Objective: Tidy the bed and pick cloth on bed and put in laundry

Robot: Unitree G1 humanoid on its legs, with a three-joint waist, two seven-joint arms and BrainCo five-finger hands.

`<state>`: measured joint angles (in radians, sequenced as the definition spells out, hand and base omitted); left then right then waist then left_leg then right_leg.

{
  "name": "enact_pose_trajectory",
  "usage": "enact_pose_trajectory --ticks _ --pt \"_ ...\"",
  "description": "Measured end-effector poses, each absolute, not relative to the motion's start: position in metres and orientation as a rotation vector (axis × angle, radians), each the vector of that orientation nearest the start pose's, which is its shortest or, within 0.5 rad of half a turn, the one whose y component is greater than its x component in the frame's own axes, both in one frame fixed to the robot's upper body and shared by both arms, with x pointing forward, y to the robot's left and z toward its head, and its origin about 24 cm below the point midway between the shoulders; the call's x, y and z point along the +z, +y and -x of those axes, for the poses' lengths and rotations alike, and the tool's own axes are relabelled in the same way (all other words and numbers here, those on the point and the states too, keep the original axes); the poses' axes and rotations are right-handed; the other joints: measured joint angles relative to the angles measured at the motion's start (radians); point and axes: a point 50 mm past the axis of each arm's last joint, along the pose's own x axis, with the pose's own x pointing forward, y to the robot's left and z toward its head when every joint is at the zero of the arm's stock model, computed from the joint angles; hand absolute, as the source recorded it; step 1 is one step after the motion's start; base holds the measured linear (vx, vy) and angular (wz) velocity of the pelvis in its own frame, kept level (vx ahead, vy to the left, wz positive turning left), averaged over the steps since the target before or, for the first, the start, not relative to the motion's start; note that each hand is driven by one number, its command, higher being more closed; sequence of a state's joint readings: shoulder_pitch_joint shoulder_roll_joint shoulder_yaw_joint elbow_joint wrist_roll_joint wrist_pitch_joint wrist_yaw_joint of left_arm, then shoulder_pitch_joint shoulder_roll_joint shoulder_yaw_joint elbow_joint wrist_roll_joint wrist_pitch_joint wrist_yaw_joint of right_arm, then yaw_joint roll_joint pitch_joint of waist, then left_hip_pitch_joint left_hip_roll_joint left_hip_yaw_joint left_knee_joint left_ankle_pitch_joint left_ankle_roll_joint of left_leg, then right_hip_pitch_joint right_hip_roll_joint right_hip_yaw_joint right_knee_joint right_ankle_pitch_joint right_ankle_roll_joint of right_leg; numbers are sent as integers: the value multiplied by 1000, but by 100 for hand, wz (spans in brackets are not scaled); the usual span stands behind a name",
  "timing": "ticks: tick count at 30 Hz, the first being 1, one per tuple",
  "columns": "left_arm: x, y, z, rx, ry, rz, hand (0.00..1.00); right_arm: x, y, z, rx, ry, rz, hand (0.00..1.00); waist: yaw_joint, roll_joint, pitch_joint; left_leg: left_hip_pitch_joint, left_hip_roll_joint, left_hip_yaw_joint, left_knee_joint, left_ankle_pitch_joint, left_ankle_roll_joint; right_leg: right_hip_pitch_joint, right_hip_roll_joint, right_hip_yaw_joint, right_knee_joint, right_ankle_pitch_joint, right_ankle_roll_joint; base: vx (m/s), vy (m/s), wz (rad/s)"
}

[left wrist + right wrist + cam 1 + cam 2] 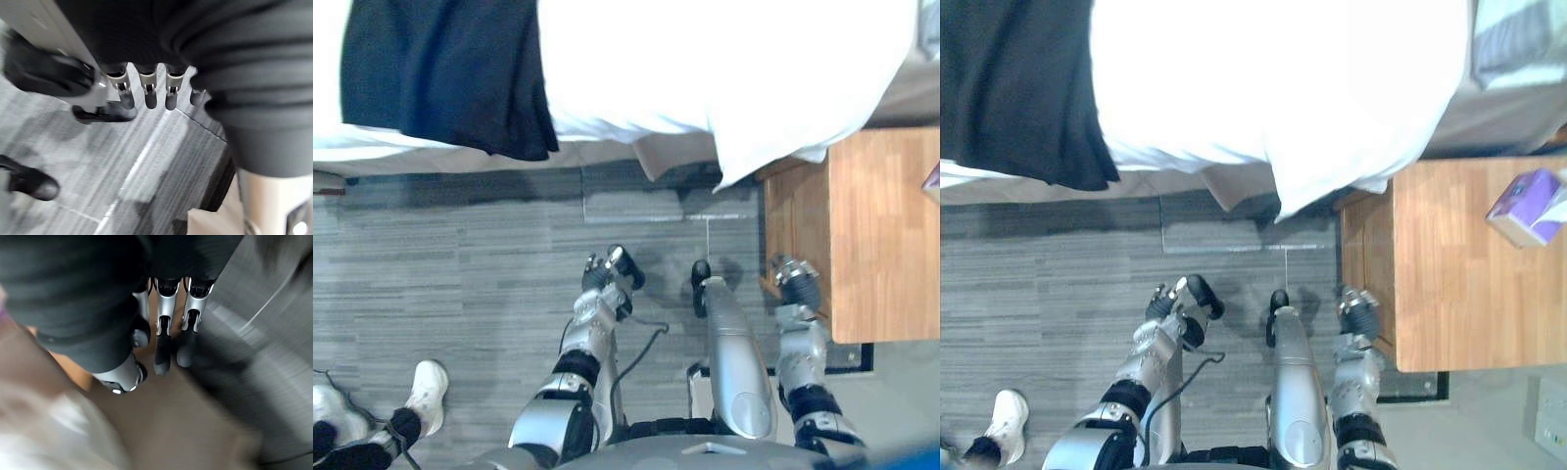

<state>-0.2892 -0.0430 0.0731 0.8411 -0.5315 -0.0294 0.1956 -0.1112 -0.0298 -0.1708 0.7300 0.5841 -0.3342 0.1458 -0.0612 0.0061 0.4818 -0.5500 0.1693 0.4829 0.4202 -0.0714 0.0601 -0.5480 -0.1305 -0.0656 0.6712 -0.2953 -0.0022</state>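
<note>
A dark navy cloth (pixel 440 73) lies on the bed (pixel 636 59) at the upper left and hangs over its near edge. A white duvet (pixel 1283 88) covers the rest of the bed, one corner drooping toward the floor. My left hand (pixel 607 279) hangs low over the grey floor, well short of the bed, fingers (pixel 149 93) relaxed and holding nothing. My right hand (pixel 795 284) hangs beside the wooden nightstand, fingers (pixel 164 345) half curled and empty.
A wooden nightstand (pixel 1459 264) stands at the right beside the bed, with a purple tissue box (pixel 1528 208) on top. A person's white shoe (pixel 426 392) is on the grey plank floor (pixel 440 274) at lower left.
</note>
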Motion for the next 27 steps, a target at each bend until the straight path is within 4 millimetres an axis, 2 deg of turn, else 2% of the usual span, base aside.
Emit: enact_pose_trajectory --ticks 2,5,6,7,8,9,10,11,12,14,15,17,19,21,22,23,24,25,26,27 --pt "-87 138 -245 222 644 438 0 -74 -176 -226 -176 323 -389 0 17 -13 -29 46 -12 -9 28 -32 4 68 -20 -10 2 -18 12 81 37 22" --pt "-92 139 -234 146 618 414 0 -88 -160 -214 -53 442 -170 0 29 -23 -61 80 -37 -39 38 -66 16 135 -55 -48 6 -38 18 46 43 42" --pt "-93 139 -232 136 609 418 0 -91 -160 -211 -48 457 -157 0 28 -28 -64 98 -38 -23 24 -73 13 154 -63 -57 -7 -37 18 66 13 58" --pt "-94 141 -228 131 588 415 0 -97 -159 -203 -47 494 -153 0 25 -44 -74 145 -38 39 -24 -92 -20 193 -84 -70 -45 -30 26 88 -9 48" --pt "-94 146 -226 140 571 401 0 -102 -159 -198 -51 523 -159 0 23 -59 -84 154 -32 62 0 -92 -3 204 -104 -83 -70 -27 28 156 -12 35" --pt "-96 149 -220 143 550 383 0 -111 -160 -187 -73 574 -186 0 34 -70 -112 151 15 10 71 -94 28 215 -109 -82 -77 -25 25 187 -8 17" --pt "-104 149 -210 147 564 383 0 -117 -165 -176 -112 605 -229 0 38 -62 -145 170 57 -34 66 -97 -40 216 -112 -84 -75 -25 32 149 -3 16" --pt "-104 148 -209 141 561 379 0 -120 -171 -172 -144 617 -247 0 30 -62 -150 169 55 -21 69 -92 -49 222 -119 -88 -79 -23 38 140 96 17" --pt "-105 150 -207 139 539 354 0 -127 -182 -162 -217 653 -295 0 36 -69 -155 170 49 -19 81 -104 -41 246 -124 -88 -122 -2 68 105 174 11" --pt "-106 160 -205 160 546 323 0 -132 -183 -154 -242 677 -314 0 41 -78 -160 170 38 -32 107 -117 -48 265 -135 -93 -132 6 75 98 198 9" --pt "-110 165 -201 177 582 270 0 -135 -187 -147 -267 694 -315 0 35 -68 -160 169 40 -61 162 -168 -44 293 -142 -113 -118 -3 70 48 140 19" --pt "-118 169 -193 186 642 192 0 -139 -191 -138 -302 716 -332 0 26 -58 -160 184 54 -66 224 -229 -42 323 -152 -136 -95 -22 54 32 149 10" --pt "-121 176 -186 206 670 95 0 -142 -197 -131 -309 734 -330 0 30 -61 -167 243 55 -30 231 -271 -38 359 -171 -144 -85 -27 27 38 176 -43" --pt "-128 189 -169 270 712 51 0 -144 -194 -127 -261 752 -326 0 24 -63 -195 298 48 12 187 -273 -43 370 -174 -187 -109 1 55 35 153 -77" --pt "-130 201 -159 315 739 27 0 -145 -193 -124 -237 755 -324 0 17 -53 -205 329 44 29 143 -262 -54 396 -138 -213 -176 21 92 48 83 -21" --pt "-133 206 -155 322 770 14 0 -146 -196 -118 -241 755 -325 0 -8 -55 -216 354 26 21 87 -239 -56 437 -107 -197 -247 41 116 60 57 3" --pt "-134 206 -153 322 789 11 0 -146 -199 -114 -244 763 -321 0 -10 -58 -222 367 11 18 53 -225 -60 454 -101 -197 -280 54 118 86 -1 39" --pt "-135 205 -153 308 806 -2 0 -150 -201 -102 -257 802 -318 0 -8 -45 -239 382 -14 14 -17 -191 -58 474 -88 -195 -344 74 125 115 -45 37" --pt "-135 205 -153 289 822 -23 0 -152 -200 -97 -258 818 -323 0 -6 -52 -252 397 -39 2 -82 -150 -51 494 -74 -190 -399 99 121 119 -69 37" --pt "-135 206 -153 282 830 -38 0 -152 -201 -96 -256 819 -323 0 -8 -47 -253 399 -50 -1 -109 -132 -48 496 -72 -190 -415 112 113 134 -85 23"
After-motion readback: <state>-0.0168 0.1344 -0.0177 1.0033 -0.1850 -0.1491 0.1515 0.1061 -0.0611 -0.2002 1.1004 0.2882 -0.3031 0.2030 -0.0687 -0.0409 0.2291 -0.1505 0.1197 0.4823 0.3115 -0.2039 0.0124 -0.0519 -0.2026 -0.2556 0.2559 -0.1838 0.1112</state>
